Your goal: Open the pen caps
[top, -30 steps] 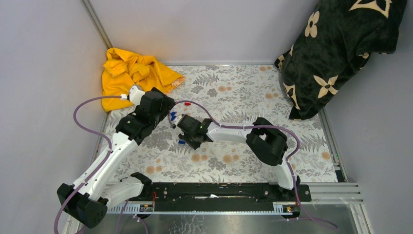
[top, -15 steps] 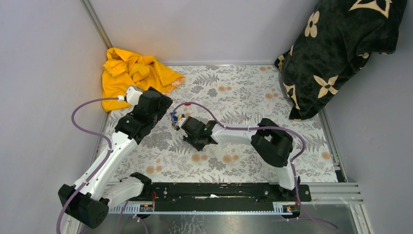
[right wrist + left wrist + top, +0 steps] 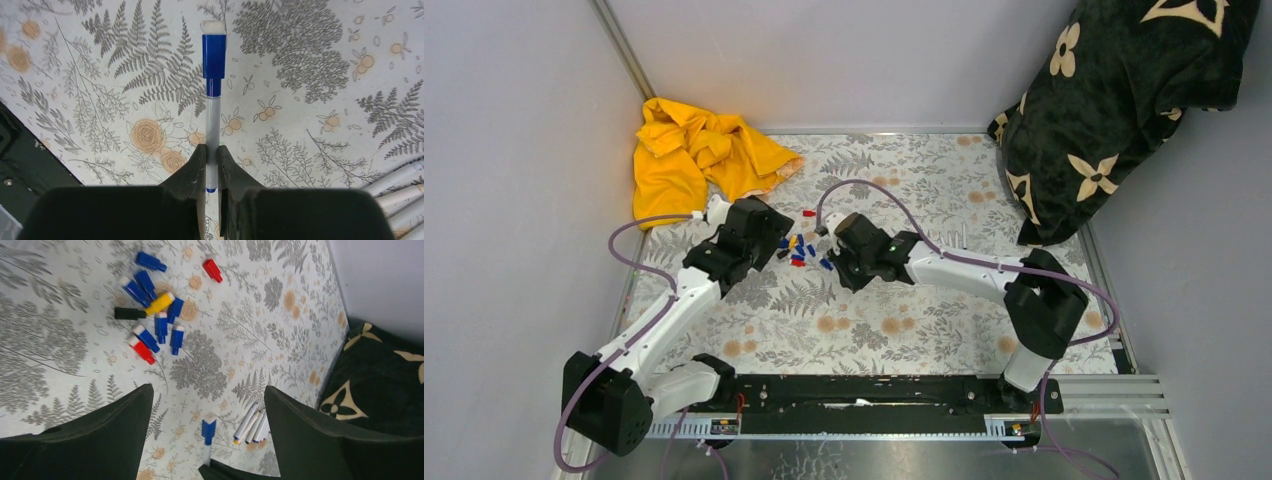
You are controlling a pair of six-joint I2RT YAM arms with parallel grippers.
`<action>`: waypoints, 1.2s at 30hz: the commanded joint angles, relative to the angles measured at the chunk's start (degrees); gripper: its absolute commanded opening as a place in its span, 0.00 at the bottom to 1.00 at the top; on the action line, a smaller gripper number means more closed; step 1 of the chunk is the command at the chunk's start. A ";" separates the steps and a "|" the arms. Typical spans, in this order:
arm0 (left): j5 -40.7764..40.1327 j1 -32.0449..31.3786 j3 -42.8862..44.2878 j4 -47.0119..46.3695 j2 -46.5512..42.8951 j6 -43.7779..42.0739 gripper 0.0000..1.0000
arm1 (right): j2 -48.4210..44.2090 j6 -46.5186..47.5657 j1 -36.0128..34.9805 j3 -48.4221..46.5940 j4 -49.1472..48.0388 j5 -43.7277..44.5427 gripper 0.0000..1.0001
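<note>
My right gripper [image 3: 210, 147] is shut on the white barrel of a pen [image 3: 212, 125], whose blue cap [image 3: 214, 55] is still on and points away from the gripper above the floral mat. That pen also shows between my left gripper's fingers in the left wrist view [image 3: 208, 432]. My left gripper [image 3: 207, 390] is open and empty, facing the capped end. Several loose pen caps [image 3: 155, 325], mostly blue with red, black and yellow ones, lie in a pile [image 3: 796, 250] between the grippers. Several uncapped pens [image 3: 252, 426] lie together on the mat.
A yellow cloth [image 3: 694, 150] lies at the back left corner. A black flowered cushion [image 3: 1114, 110] fills the back right and shows in the left wrist view [image 3: 375, 385]. One red cap [image 3: 809, 213] lies apart behind the pile. Grey walls close the left and back sides.
My right gripper has swung right and away from the base with the pen in it, uncovering the cap pile. My left gripper has moved lower.
</note>
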State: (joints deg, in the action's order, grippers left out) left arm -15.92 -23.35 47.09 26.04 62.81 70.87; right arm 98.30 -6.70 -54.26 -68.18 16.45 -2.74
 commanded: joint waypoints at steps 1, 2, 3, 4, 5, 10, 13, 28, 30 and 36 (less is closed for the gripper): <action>8.24 0.33 -1.80 -10.81 3.01 1.28 0.87 | -3.77 -2.51 2.34 0.09 -2.84 -3.95 0.00; 9.83 0.33 -1.97 -12.20 4.08 1.20 0.87 | -3.96 -2.65 2.90 -0.05 -2.97 -4.34 0.00; 11.27 0.28 -1.94 -13.34 5.11 1.20 0.87 | -4.11 -2.81 3.41 -0.29 -3.13 -4.80 0.00; 12.63 0.20 -2.12 -14.47 6.09 1.16 0.86 | -4.17 -3.01 3.95 -0.48 -3.27 -5.36 0.00; 14.26 0.16 -2.35 -16.06 7.01 1.01 0.86 | -4.15 -3.19 4.43 -0.66 -3.45 -6.00 0.00; 20.09 -0.48 -2.39 -21.77 10.87 0.35 0.85 | -4.17 -4.30 6.93 -1.58 -4.60 -8.33 0.00; 21.77 -0.89 -2.01 -23.34 12.91 0.10 0.84 | -3.90 -4.92 8.21 -2.30 -5.09 -9.99 0.00; 25.41 -2.93 -0.23 -31.44 20.50 0.84 0.68 | -2.24 -5.84 11.21 -4.24 -5.46 -14.40 0.00; 25.77 -2.97 -0.23 -32.38 20.84 0.85 0.62 | -2.16 -5.79 11.61 -4.22 -5.37 -14.88 0.00; 25.62 -2.93 0.43 -33.05 21.44 0.07 0.50 | -1.72 -5.70 12.78 -4.37 -4.67 -16.46 0.00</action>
State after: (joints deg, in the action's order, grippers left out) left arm 8.80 -26.00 45.32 -2.85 83.64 71.70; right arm 96.60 -12.10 -42.41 -69.97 12.56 -16.45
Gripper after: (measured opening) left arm 0.521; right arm 0.140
